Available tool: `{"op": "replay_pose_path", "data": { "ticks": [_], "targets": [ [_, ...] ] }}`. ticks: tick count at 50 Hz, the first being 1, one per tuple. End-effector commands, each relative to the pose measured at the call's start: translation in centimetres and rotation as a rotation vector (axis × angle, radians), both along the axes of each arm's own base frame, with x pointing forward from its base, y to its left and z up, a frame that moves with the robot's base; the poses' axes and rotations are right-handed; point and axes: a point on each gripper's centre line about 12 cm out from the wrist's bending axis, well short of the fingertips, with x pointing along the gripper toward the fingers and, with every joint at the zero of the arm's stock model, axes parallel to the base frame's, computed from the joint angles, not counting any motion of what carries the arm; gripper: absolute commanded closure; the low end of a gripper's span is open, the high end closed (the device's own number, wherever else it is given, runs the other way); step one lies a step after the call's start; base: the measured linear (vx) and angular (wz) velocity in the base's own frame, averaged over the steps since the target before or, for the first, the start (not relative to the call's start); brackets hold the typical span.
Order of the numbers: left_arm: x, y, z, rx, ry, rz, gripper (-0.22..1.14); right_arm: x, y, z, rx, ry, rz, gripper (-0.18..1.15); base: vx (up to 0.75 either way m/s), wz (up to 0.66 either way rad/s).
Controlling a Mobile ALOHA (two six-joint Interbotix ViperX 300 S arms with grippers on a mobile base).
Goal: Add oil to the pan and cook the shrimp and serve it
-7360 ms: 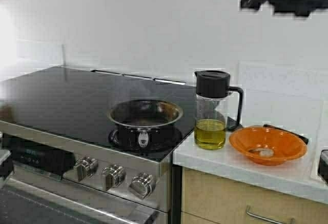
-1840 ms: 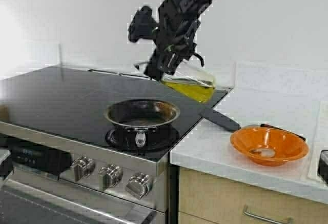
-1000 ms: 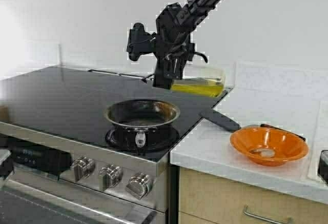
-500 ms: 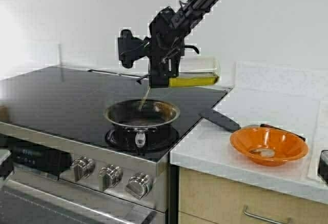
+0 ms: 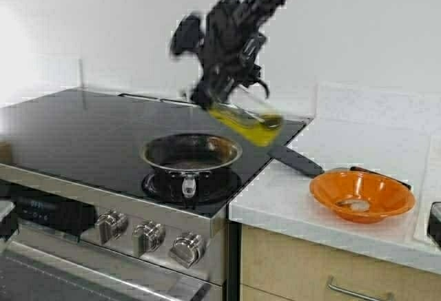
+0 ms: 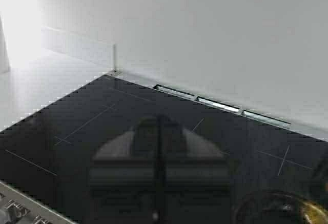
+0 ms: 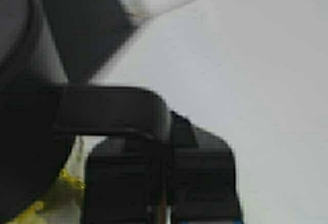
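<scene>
Oil jug aloft, tilted over stove

Yellow-green oil (image 5: 249, 128) in clear jug (image 5: 241, 111), held slanting above round dark-lined steel pan (image 5: 191, 155) on glossy black cooktop (image 5: 76, 132); right gripper (image 5: 224, 67) clamped on its handle. Pale shrimp (image 5: 357, 205) in orange bowl (image 5: 362, 194)

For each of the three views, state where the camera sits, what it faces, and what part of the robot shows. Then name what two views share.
High view: above and behind the arms, facing the stove; shows the right gripper holding the tilted jug over the pan.
Left wrist view: on the left arm, facing the cooktop and wall; shows the left gripper.
Right wrist view: on the right arm, close on the jug's handle, gripper shut on it.
Shared: jug in high and right wrist views.
</scene>
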Motion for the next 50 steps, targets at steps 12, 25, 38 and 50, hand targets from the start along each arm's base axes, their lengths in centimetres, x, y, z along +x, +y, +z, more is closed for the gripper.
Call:
{"op": "replay_pose_path", "data": {
  "ticks": [12,25,38,50],
  "targets": [
    [0.1,0.0,0.1,-0.002,-0.003,0.000,0.89,-2.0,-1.7,10.8,0.568,-0.221,-0.003,0.90,0.00,0.00],
    [0.1,0.0,0.1,-0.003,-0.003,0.002,0.89,-3.5,-2.8,13.3,0.716,-0.236,0.013,0.90,0.00,0.00],
    [0.1,0.0,0.1,-0.002,-0.003,0.001,0.89,-6.9,-7.7,19.7,0.789,-0.290,0.018,0.90,0.00,0.00],
    [0.1,0.0,0.0,-0.005,0.000,0.002,0.89,-9.2,-16.7,24.4,0.854,-0.318,0.011,0.90,0.00,0.00]
  ]
}}
